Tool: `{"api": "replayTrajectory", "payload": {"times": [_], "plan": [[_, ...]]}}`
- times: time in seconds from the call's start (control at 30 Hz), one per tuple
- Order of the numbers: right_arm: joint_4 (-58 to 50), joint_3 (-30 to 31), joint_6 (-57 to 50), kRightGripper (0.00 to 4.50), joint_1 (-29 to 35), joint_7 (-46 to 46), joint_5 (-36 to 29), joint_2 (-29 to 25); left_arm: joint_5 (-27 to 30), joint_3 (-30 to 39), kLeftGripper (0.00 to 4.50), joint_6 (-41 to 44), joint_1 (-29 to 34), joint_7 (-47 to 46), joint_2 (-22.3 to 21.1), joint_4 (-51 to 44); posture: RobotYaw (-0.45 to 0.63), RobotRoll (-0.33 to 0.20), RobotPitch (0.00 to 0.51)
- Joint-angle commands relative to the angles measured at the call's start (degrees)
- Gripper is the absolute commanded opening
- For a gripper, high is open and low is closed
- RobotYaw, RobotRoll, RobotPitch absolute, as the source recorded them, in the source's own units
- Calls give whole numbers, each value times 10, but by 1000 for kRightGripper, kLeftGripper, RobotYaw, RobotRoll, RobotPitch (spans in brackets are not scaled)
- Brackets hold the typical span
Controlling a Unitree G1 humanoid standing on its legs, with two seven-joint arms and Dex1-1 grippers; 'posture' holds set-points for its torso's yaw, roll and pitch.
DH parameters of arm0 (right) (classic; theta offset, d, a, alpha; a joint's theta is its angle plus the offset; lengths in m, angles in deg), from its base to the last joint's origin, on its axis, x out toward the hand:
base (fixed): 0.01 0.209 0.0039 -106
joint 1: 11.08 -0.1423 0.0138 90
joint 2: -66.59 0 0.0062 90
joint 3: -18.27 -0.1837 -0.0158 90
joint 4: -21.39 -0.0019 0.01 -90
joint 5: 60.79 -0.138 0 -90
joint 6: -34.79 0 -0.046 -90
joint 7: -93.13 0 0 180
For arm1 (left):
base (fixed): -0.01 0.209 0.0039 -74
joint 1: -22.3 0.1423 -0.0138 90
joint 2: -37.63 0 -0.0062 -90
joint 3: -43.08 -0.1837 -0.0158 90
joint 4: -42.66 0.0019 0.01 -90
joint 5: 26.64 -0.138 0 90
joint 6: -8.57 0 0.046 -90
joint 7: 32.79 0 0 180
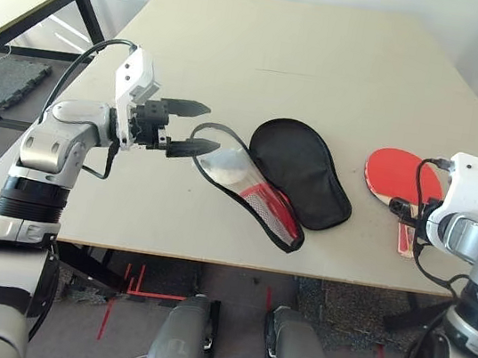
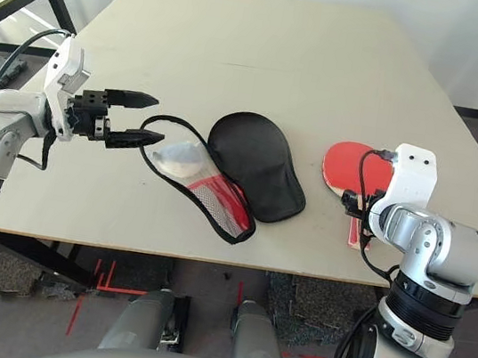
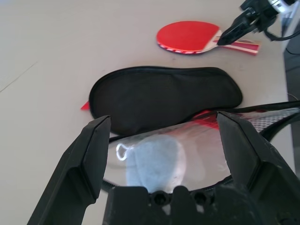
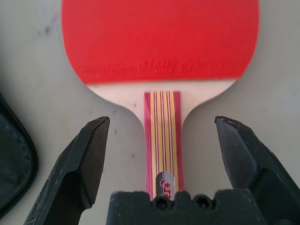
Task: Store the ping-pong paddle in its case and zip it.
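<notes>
The pale table [image 1: 241,44] carries everything; the case [image 1: 298,172] lies unzipped on it, black lining up, its red mesh-pocket half just ahead of the left gripper [image 1: 194,127], whose jaws stand wide, holding nothing; the ping-pong paddle [image 4: 159,42] lies flat, red face beyond the right gripper [image 4: 161,136], its striped handle between those jaws, which are wide and not touching it.
</notes>
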Motion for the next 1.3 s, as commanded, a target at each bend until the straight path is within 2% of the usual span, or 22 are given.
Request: {"api": "replayTrajectory", "payload": {"times": [0.03, 0.07, 0.13, 0.33, 0.4, 0.73, 0.87, 1.03, 1.3], "plan": [[19, 0, -8, 4491, 11, -2, 10, 12, 6, -10, 4500, 17, -3, 9, -8, -23, 20, 0, 63], [21, 0, -8, 4491, 13, -4, 11, 15, 6, -10, 4500, 19, -2, 9, -9, -26, 20, 0, 64], [24, 1, -8, 3917, 15, -5, 14, 23, 5, -9, 4500, 22, 0, 8, -8, -29, 23, 0, 65], [17, 1, 5, 1642, 5, -14, 27, 31, 4, -8, 4500, 23, 6, 8, -6, -31, 23, 0, 64], [13, 4, 12, 1069, -5, -21, 26, 24, 6, -9, 4500, 28, 8, 10, -7, -30, 22, 0, 63], [-25, 52, 3, 1064, -70, -72, 6, -14, 3, -8, 4500, 28, 11, 15, -8, -24, 24, 0, 60], [-46, 79, -8, 1064, -83, -90, -9, -14, 4, -9, 4500, 33, 14, 13, -7, -27, 25, 0, 61], [-60, 125, -8, 1064, -98, -97, -32, 12, 4, -8, 4500, 38, 24, 8, -7, -36, 45, 0, 63], [-27, 193, -8, 1064, -124, -113, -50, 21, 6, -2, 4500, 42, 41, 4, -12, -53, 73, 0, 63]]}}
